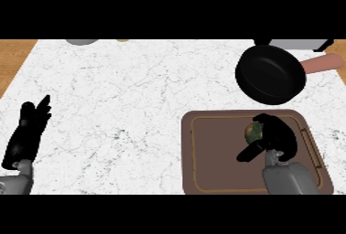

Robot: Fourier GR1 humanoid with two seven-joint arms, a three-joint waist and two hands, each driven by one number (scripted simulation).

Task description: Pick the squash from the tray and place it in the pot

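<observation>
Right hand curled on one squash, one tray, one pot

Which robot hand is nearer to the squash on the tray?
The right robot hand: it is over the brown tray, curled around the squash. The left robot hand rests open far away at the counter's left edge.

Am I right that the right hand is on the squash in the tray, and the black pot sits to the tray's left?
Not quite. The head view shows the right hand curled on the squash in the tray, but the pot sits beyond the tray, toward the counter's far right, not to its left.
</observation>
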